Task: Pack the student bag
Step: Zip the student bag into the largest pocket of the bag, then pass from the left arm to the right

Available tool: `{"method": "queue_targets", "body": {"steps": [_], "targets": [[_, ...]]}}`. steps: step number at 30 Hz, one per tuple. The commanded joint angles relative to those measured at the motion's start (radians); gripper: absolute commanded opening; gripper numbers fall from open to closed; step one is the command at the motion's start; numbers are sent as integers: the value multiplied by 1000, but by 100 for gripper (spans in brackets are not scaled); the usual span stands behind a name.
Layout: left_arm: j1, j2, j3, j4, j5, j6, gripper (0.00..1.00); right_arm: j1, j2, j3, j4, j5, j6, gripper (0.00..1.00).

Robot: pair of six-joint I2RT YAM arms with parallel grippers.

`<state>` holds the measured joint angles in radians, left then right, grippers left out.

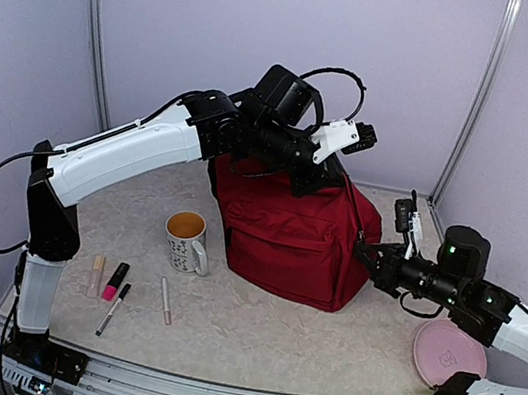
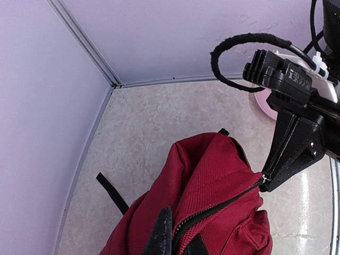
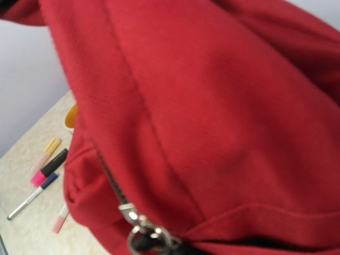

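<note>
- Far left of table (image 1: 251, 332), near edge: peach marker (image 1: 96, 276), pink highlighter with black cap (image 1: 115, 281) and white pen with dark cap (image 1: 114, 308), side by side, roughly parallel.
- Next right: white mug (image 1: 186, 241), upright, orange inside, handle toward the bag. Thin pale pink pen (image 1: 166, 300) lies in front of it, apart from the other three.
- Centre, toward the back: student bag (image 1: 288, 237), dark red, standing upright, front pocket facing the near edge. Just right of the mug, not touching it.
- Left gripper (image 2: 179, 229) is down on the bag's top. Fingers (image 2: 162, 234) are nearly together, pinching the red fabric right at the main zip line.
- Main zip runs from that pinch to the bag's right end and looks open along the visible stretch.
- Right gripper (image 1: 365, 247) is at the bag's upper right side, jaws clamped tight on the metal zip pull (image 3: 141, 226).
- Far right, near edge: pink plate (image 1: 449, 353) flat on the table, partly under the right arm, well apart from the bag.
</note>
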<state>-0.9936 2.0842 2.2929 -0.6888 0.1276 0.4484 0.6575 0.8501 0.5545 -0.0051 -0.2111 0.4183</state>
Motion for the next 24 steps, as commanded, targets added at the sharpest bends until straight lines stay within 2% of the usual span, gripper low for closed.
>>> {"method": "queue_targets", "body": {"steps": [1, 4, 5, 9, 10, 11, 14, 17, 24], "targets": [[83, -121, 22, 187, -82, -39, 0, -10, 43, -59, -212, 36, 20, 0], [59, -127, -22, 193, -32, -16, 0, -10, 19, -7, -217, -57, -50, 0], [44, -133, -45, 200, -30, 3, 0, -10, -2, 17, -226, -91, -76, 6], [-2, -146, -105, 232, -18, 42, 0, -10, -78, 128, -318, -206, -170, 57], [-7, -142, -105, 233, -7, 41, 0, -10, -93, 152, -350, -225, -188, 91], [-13, -139, -105, 234, 1, 41, 0, -10, -103, 176, -368, -234, -203, 99], [-28, -126, -105, 234, 5, 45, 0, -10, -103, 249, -394, -225, -236, 100], [-38, -118, -105, 233, 7, 44, 0, -10, -52, 326, -344, -206, -267, 100], [-57, -130, -121, 227, 17, 39, 0, -2, 182, 430, -164, -95, -318, 100]]}}
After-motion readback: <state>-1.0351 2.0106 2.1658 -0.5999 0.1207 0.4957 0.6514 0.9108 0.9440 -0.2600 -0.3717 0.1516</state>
